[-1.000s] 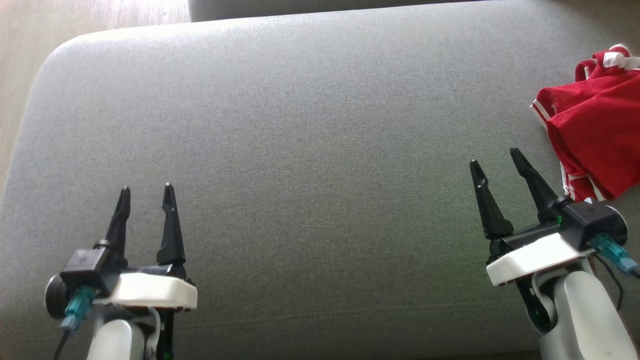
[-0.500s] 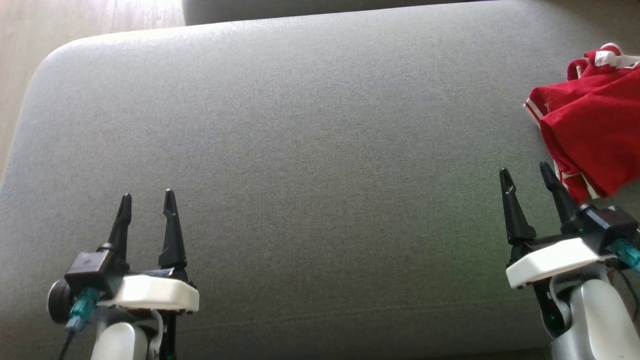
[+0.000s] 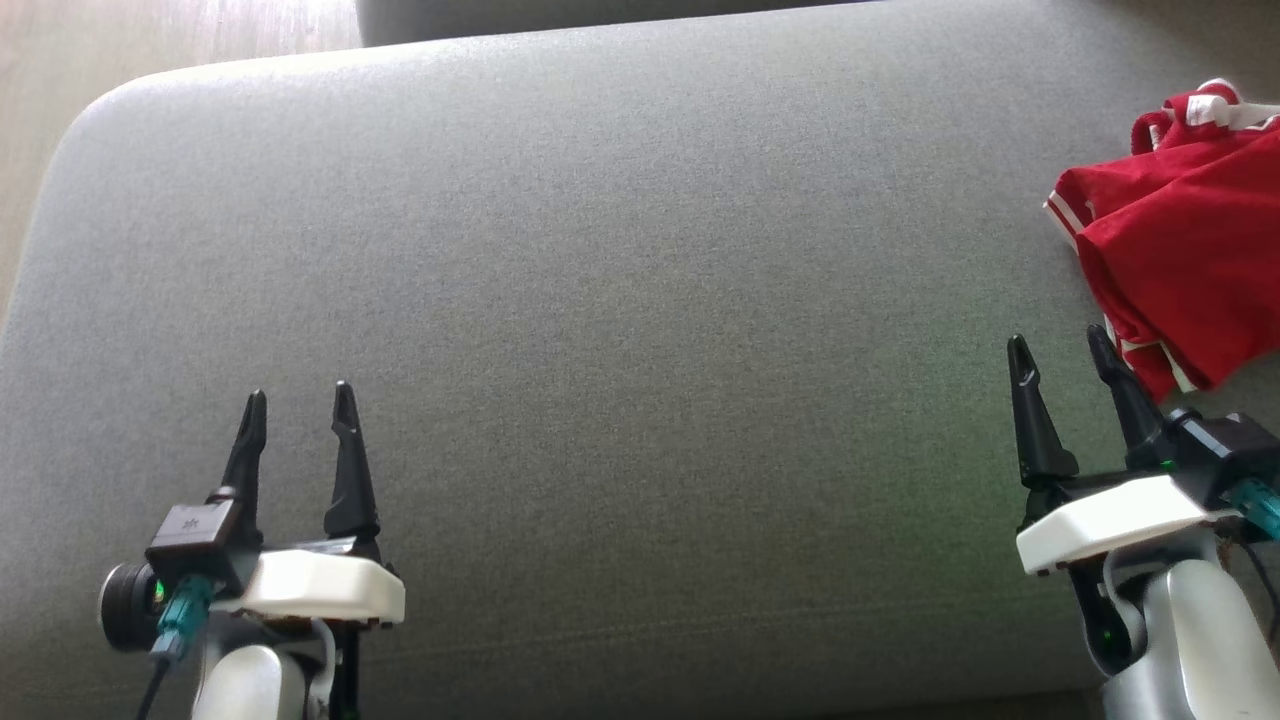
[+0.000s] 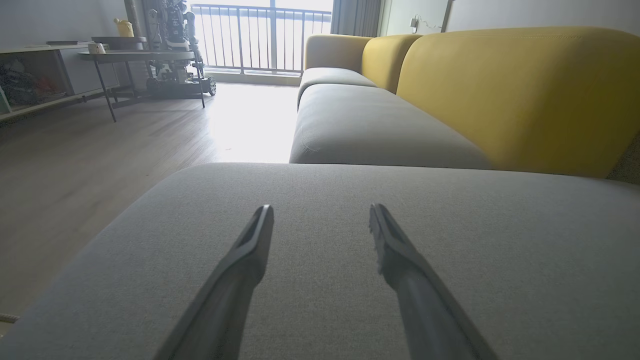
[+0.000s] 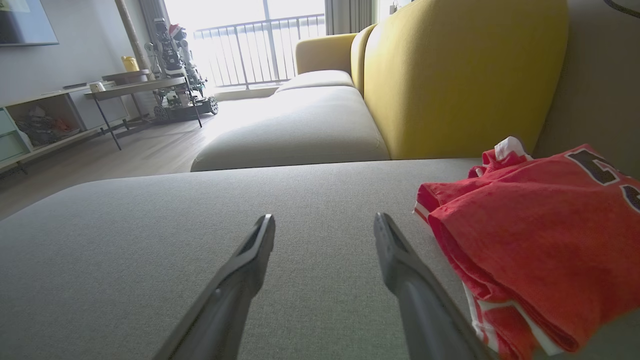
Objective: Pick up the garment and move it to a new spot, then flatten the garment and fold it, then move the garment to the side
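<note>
Fingers of left gripper (image 3: 299,392) and right gripper (image 3: 1058,337) spread apart, holding nothing | red garment (image 3: 1190,260) lies bunched at far right of grey cushion (image 3: 600,300), just beyond right gripper | likely light, limp, shifts and bunches easily | best hold, judged: pinch its near white-striped edge

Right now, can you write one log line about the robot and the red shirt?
red shirt: folded, lying at right side of grey cushion | left claw: open, empty | right claw: open, empty, beside red shirt
</note>
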Robot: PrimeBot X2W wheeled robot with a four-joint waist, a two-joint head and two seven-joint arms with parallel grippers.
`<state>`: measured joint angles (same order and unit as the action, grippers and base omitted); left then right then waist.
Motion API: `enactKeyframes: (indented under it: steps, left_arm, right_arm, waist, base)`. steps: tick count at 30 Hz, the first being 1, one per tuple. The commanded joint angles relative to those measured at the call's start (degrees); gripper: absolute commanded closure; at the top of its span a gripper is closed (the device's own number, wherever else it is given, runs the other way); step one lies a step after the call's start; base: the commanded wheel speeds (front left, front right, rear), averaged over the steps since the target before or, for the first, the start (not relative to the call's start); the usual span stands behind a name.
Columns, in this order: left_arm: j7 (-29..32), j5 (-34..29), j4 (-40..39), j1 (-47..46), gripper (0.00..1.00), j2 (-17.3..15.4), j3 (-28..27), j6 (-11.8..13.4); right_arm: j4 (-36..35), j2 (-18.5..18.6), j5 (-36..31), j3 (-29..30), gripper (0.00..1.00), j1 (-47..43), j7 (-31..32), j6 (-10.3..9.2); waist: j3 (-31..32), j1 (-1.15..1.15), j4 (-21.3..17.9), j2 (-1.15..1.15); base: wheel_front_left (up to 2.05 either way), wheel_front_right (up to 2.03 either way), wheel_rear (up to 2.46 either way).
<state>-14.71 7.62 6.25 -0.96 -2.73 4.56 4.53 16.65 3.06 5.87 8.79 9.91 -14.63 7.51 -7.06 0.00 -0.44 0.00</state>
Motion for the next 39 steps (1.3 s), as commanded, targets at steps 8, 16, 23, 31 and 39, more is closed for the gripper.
enactKeyframes:
  steps: [8, 16, 23, 31, 39]
  left_arm:
    - [-0.3, 0.4, -1.4, -1.4, 0.0, -0.2, -3.2, 0.6]
    - [-0.3, 3.7, -1.3, -1.2, 0.0, -0.1, -4.2, -1.4]
    - [-0.3, 5.9, -0.8, -1.3, 0.0, -0.1, -4.7, -3.5]
    - [-0.3, 8.0, -0.4, -1.3, 0.0, -0.1, -4.6, -4.8]
    - [-0.3, 8.6, -0.3, -1.4, 0.0, -0.1, -4.5, -4.9]
  right_arm:
    - [-2.0, -0.2, 0.2, -1.1, 0.0, 1.6, -0.4, -0.02]
    - [-2.2, -0.2, 0.1, -1.0, 0.0, 1.8, -0.4, -0.02]
    - [-2.2, -0.2, 0.2, -0.9, 0.0, 1.9, -0.4, -0.02]
    - [-2.3, -0.2, 0.3, -0.8, 0.0, 1.9, -0.4, -0.02]
    - [-2.3, -0.2, 0.3, -0.7, 0.0, 1.9, -0.4, -0.02]
  waist:
    - [0.0, 0.0, 0.1, 0.0]
    - [-0.2, 0.0, -0.3, 0.0]
    - [-0.3, 0.0, -0.8, 0.0]
    - [-0.5, 0.0, -1.0, 0.0]
    - [-0.6, 0.0, -0.9, 0.0]
  base:
    - [0.0, 0.0, 0.0]
    - [0.0, 0.0, 0.0]
    - [0.0, 0.0, 0.0]
    - [0.0, 0.0, 0.0]
    - [0.0, 0.0, 0.0]
